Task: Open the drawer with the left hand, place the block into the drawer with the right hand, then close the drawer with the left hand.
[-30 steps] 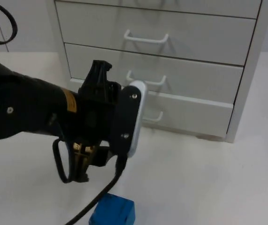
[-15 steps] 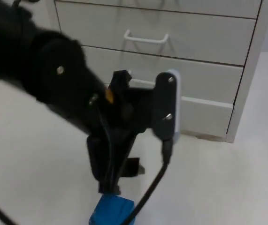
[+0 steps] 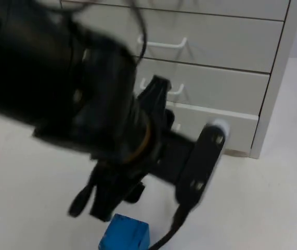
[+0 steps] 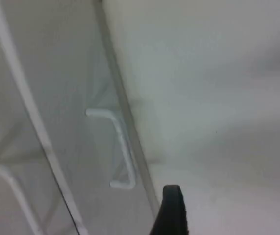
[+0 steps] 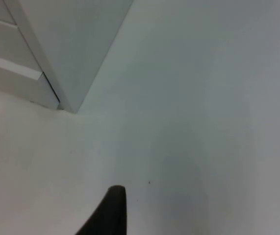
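Place: I read this as a robot test bench in a lab or office-like room, not a home.
Surface: I see a plain white table top (image 3: 273,208) across the lower frame, bare of household clutter.
Furniture: a small white drawer cabinet (image 3: 273,78) stands along the upper frame, with stacked drawer fronts and white wire handles (image 3: 161,41), the kind used for desk storage.
Machine: a black robot arm (image 3: 60,88) fills the left and centre of the top view, which marks this as a robotics set-up.
Prop: one blue block (image 3: 125,235) at the bottom edge looks like a test piece.
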Robot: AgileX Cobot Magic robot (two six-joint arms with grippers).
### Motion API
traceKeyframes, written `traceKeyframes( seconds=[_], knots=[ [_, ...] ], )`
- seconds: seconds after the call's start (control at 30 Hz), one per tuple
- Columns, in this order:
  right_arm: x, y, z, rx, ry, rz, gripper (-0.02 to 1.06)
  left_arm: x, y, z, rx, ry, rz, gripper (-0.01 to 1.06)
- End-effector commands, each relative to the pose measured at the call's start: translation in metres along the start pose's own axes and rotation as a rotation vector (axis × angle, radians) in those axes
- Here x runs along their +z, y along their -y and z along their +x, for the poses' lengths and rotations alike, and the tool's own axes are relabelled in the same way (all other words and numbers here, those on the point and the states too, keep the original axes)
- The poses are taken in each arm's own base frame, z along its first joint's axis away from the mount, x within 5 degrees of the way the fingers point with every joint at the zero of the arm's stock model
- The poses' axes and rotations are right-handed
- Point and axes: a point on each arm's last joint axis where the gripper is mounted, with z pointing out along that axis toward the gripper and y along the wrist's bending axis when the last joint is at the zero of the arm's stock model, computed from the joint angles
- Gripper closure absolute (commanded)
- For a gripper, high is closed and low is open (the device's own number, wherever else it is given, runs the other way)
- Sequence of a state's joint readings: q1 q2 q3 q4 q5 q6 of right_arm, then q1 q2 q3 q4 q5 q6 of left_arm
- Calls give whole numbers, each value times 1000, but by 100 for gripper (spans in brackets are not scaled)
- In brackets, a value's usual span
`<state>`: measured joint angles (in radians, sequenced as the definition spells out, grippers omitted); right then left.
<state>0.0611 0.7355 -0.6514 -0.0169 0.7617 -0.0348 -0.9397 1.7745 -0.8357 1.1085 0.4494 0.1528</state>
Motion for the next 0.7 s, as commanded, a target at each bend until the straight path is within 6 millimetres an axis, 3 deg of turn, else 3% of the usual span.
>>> traceKeyframes(
  seconds=[0.0,0.3,0.67],
  knots=[
    [-1,0,0,-6,-1,0,-1,4,1,1,63,18,-49,40],
    [-1,0,-1,-6,7,0,-1,34,-6,21,-59,-11,-137,40],
    [-1,0,-2,-6,11,1,-1,57,-16,11,-78,-20,-133,40]
  ],
)
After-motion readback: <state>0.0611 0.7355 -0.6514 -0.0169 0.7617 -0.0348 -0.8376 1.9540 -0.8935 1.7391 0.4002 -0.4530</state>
